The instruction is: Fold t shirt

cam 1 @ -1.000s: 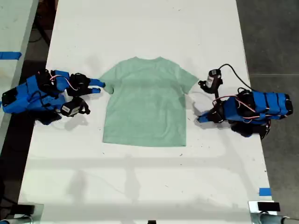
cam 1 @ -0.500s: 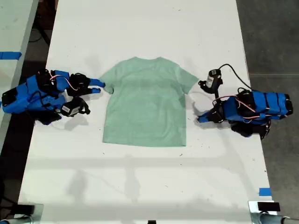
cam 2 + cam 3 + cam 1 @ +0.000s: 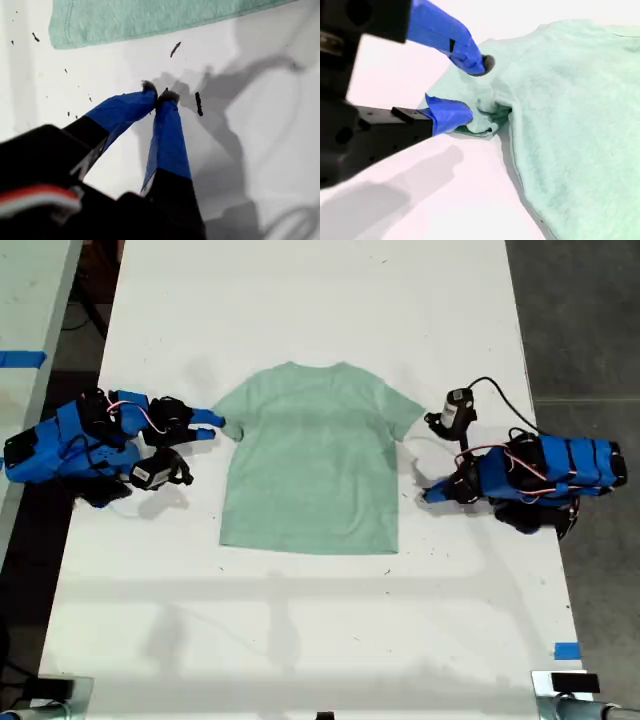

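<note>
Pale mint-green t shirt (image 3: 309, 469) spread flat near the middle of the white table (image 3: 300, 300), neckline toward the exterior view's top, hem toward its bottom, both short sleeves out to the sides. My second claw (image 3: 470, 90) at the sleeve on the exterior view's left (image 3: 214, 424), blue-taped fingers (image 3: 451, 113) parted around a bunched fold of the sleeve edge, one finger above and one below, touching the cloth but not pressed together. My first claw (image 3: 159, 95) on the exterior view's right (image 3: 428, 494), fingertips pinched together on bare table, holding nothing, just beside the shirt's side edge near the hem corner, apart from the fabric. Small dark specks (image 3: 198, 104) scattered on the table around those fingertips. Black cable (image 3: 497, 398) looping from a small black module (image 3: 455, 410) beside the sleeve on the exterior view's right. Blue tape mark (image 3: 566, 650) near the table edge at the exterior view's lower right.
</note>
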`<state>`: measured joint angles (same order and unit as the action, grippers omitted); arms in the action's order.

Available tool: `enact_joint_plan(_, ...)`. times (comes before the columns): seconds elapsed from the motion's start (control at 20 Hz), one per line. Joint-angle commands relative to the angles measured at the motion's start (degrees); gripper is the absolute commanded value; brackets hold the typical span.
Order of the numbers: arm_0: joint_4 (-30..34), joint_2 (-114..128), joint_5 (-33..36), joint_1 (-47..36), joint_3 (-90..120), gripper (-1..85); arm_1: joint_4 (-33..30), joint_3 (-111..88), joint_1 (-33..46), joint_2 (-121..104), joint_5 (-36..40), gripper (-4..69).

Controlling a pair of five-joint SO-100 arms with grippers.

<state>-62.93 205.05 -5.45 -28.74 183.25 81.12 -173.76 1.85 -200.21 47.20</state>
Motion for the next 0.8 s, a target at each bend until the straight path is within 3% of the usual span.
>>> enact_joint_plan(0.0, -0.1, 0.4, 0.4, -0.4, 0.4, 12.0, -2.2, -3.3, 0.3, -0.7, -11.7, 3.5)
enact_joint_plan(0.05, -0.1, 0.4, 0.4, -0.4, 0.4, 12.0, -2.3, -3.3, 0.1, -0.7, -27.1, 4.0)
enact_joint_plan(0.1, -0.1, 0.4, 0.4, -0.4, 0.4, 12.0, -2.3, -3.3, 0.1, -0.7, -34.9, 4.3)
enact_joint_plan(0.2, -0.1, 0.4, 0.4, -0.4, 0.4, 12.0, -2.4, -3.3, 1.4, -0.7, -30.5, 4.8)
enact_joint_plan(0.3, -0.1, 0.4, 0.4, -0.4, 0.4, 12.0, -2.4, -3.3, 1.4, -0.7, -44.9, 8.7)
enact_joint_plan(0.4, -0.1, 0.4, 0.4, -0.4, 0.4, 12.0, -11.5, -3.9, 13.5, -0.7, -31.9, 9.3)
enact_joint_plan(0.45, -0.1, 0.4, 0.4, -0.4, 0.4, 12.0, -12.9, -1.0, 19.0, 0.5, -28.3, 13.5)
enact_joint_plan(0.55, -0.1, 0.4, 0.4, -0.4, 0.4, 12.0, -9.9, 13.2, 30.8, 19.0, -23.6, 27.2)
enact_joint_plan(0.75, -0.1, 0.4, 0.4, -0.4, 0.4, 12.0, -10.0, 43.9, 43.5, 63.1, -12.8, 29.9)
